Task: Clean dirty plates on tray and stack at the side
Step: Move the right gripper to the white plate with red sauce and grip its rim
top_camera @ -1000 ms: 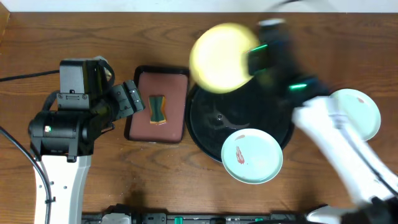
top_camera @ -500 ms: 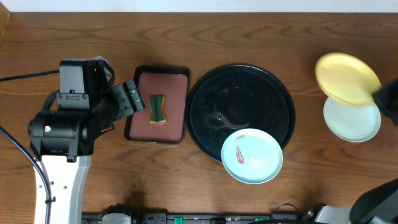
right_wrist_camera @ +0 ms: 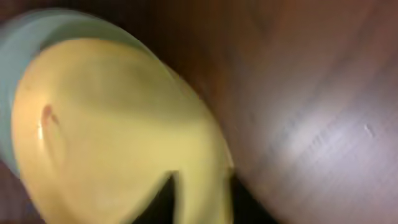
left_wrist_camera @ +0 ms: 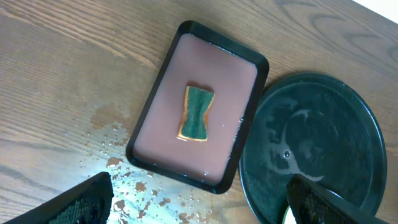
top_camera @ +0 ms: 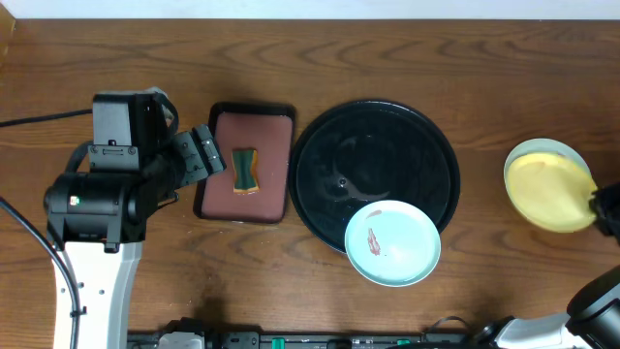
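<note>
The yellow plate (top_camera: pixel 550 192) (right_wrist_camera: pixel 112 124) lies on a mint-blue plate (top_camera: pixel 542 143) (right_wrist_camera: pixel 31 37) on the wooden tabletop at the far right. My right gripper (top_camera: pixel 605 208) (right_wrist_camera: pixel 202 205) straddles the yellow plate's rim, one finger either side. The view is blurred and I cannot see whether the fingers still press on it. A second mint-blue plate (top_camera: pixel 392 242) with a red-brown smear rests on the black tray (top_camera: pixel 373 155) (left_wrist_camera: pixel 323 143), over its front right rim. My left gripper (top_camera: pixel 203 155) (left_wrist_camera: pixel 199 205) hangs open and empty near the reddish-brown tray.
A rectangular reddish-brown tray (top_camera: pixel 271 136) (left_wrist_camera: pixel 217 68) left of the black tray holds a green sponge (top_camera: pixel 245 170) (left_wrist_camera: pixel 198 113). Water droplets (left_wrist_camera: pixel 137 186) speckle the wood in front of it.
My right arm carried the yellow plate from above the black tray over to the right and lowered it onto the mint-blue plate there. The left arm has not moved.
</note>
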You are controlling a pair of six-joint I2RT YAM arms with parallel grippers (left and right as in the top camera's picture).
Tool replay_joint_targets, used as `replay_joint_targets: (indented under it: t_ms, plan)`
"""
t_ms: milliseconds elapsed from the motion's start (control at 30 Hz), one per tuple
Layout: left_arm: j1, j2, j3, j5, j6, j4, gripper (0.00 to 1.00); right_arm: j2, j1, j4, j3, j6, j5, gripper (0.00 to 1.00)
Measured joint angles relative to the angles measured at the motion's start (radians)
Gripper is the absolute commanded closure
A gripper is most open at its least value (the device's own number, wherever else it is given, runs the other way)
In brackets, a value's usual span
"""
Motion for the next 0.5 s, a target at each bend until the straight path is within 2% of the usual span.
replay_joint_targets:
  t_ms: [233,333,500]
  plan:
    - [0.000,0.000,0.000,0.000,0.000,0.000,0.10,-0.082,0.057,0.050,0.000,-0.134,-0.247,0.50]
    - [0.000,0.000,0.000,0.000,0.000,0.000,0.10,-0.169,0.148,0.021,0.000,-0.163,-0.320,0.50]
    - [0.000,0.000,0.000,0.000,0.000,0.000,0.10,-0.266,0.402,-0.113,0.004,-0.233,-0.332,0.50]
